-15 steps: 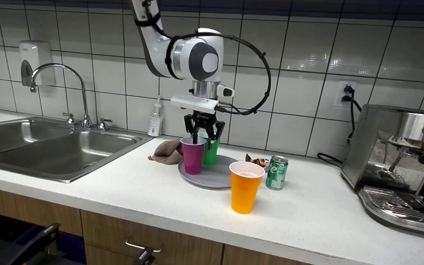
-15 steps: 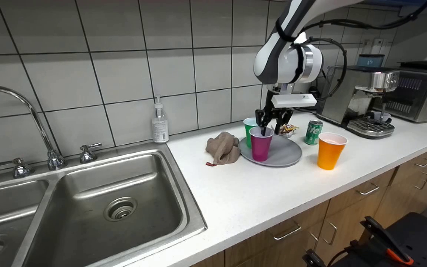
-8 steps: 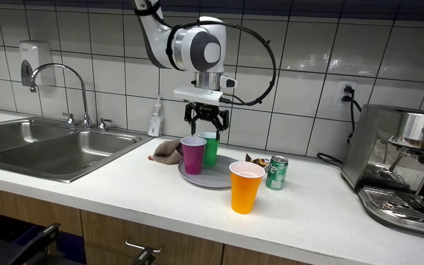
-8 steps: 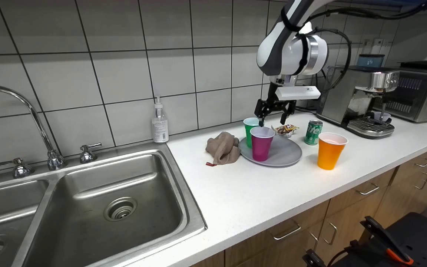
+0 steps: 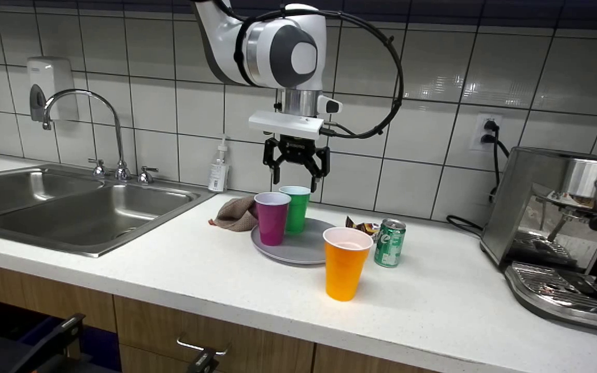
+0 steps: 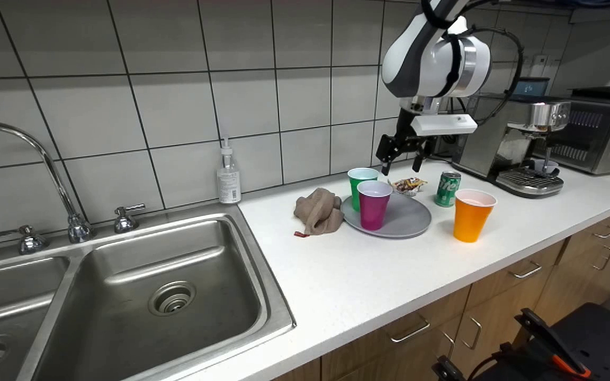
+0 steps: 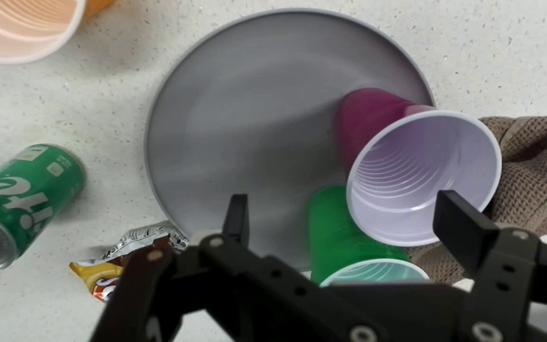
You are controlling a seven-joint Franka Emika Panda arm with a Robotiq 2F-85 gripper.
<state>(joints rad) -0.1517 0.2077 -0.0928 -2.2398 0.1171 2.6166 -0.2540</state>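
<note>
1 blk. hand (image 5: 295, 181), jaws wide, above gry. plate (image 5: 306, 249). On plate, upright: 1 purple cup (image 5: 271, 221), 1 grn. cup (image 5: 298, 213).

1. Back wall (image 5: 423, 134) is faced in pale, glossy tiles (image 5: 355, 178) with dark joints; shaded blue along the top.
2. Double-basin steel sink (image 6: 276, 301) is set into the white worktop (image 5: 200, 264); curved faucet (image 5: 117, 132) is flanked by two lever handles (image 5: 146, 176).
3. Soap dispenser (image 5: 52, 85) is wall-mounted behind the faucet; pump bottle (image 6: 229, 182) is placed near the sink's corner.
4. Outlet (image 5: 480, 123) is fitted with two black plugs (image 5: 491, 126).
5. Steel espresso machine (image 5: 511, 191) and boxy steel appliance (image 6: 585, 129) are lined up toward the far end in an exterior view.
6. Wood-grain drawers (image 6: 495, 286) are built in below.
7. Light is reflected in patches off tiles and sink.
</note>
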